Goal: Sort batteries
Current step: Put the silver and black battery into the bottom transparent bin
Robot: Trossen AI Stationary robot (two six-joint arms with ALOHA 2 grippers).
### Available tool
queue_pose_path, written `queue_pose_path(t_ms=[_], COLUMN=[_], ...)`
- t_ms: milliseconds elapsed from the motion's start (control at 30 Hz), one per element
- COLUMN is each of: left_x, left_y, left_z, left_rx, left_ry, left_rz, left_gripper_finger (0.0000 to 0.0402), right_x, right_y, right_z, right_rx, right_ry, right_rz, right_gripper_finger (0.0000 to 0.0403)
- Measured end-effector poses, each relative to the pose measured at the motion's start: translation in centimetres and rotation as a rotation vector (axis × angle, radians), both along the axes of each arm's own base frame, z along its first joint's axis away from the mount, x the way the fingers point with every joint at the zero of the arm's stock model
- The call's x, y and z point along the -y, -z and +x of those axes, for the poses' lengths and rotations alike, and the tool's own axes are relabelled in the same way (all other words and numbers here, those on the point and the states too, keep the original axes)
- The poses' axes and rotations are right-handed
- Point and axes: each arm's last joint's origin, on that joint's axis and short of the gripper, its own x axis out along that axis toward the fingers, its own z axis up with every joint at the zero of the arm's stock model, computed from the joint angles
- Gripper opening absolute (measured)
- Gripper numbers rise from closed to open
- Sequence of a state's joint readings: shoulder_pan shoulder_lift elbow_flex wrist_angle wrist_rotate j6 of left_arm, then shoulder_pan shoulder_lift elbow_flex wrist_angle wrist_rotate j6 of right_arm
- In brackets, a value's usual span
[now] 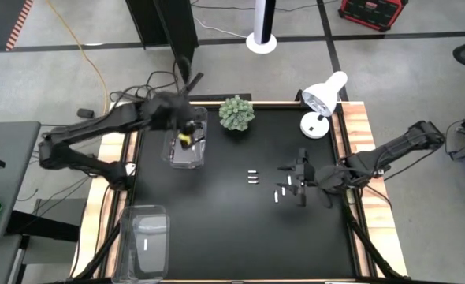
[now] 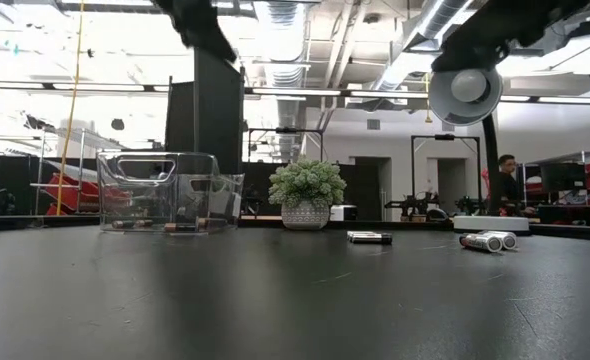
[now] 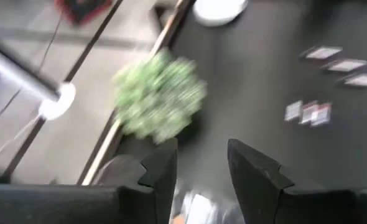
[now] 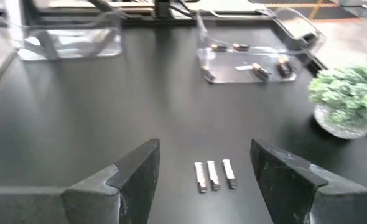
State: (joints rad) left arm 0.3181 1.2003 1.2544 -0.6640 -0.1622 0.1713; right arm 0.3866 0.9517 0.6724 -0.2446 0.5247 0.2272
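The left gripper [image 1: 187,136] hung over the far clear bin [image 1: 187,154], fingers parted and empty. The right gripper [image 4: 203,163] stood wide open near three batteries [image 4: 214,175].

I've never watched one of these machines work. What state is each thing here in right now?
Left gripper: open, empty, over the far bin.
Right gripper: open, empty, above three loose batteries.
Far bin: upright, holds several batteries.
Near bin: upright, one white battery inside.
Lamp: standing.
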Motion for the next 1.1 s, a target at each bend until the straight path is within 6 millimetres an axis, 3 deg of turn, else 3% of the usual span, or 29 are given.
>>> queue_pose_path(t_ms=[133, 233, 633, 867, 1100], left_x=[4.7, 7.8, 17.1, 20.3, 21.2], left_y=[-1.3, -1.1, 5.5, 8.7, 10.3], left_z=[-0.3, -0.8, -2.2, -3.3, -4.2], left_rx=[0.115, 0.155, 0.242, 0.337, 0.333], left_ry=[0.111, 0.14, 0.135, 0.288, 0.355], left_rz=[0.044, 0.069, 0.044, 0.026, 0.041], left_gripper_finger=[0.0121, 0.011, 0.008, 0.0077, 0.0077], right_x=[1.0, 1.9, 4.0, 3.7, 2.8], right_y=[0.5, 0.7, 3.1, 5.9, 8.6], right_z=[1.0, 1.9, 5.1, 7.0, 8.9], right_rx=[-0.017, -0.009, -0.075, -0.164, -0.233], right_ry=[0.055, 0.093, 0.091, 0.062, 0.059], right_rz=[-0.025, -0.041, -0.008, -0.012, 0.022], right_gripper_finger=[0.027, 0.027, 0.027, 0.027, 0.027])
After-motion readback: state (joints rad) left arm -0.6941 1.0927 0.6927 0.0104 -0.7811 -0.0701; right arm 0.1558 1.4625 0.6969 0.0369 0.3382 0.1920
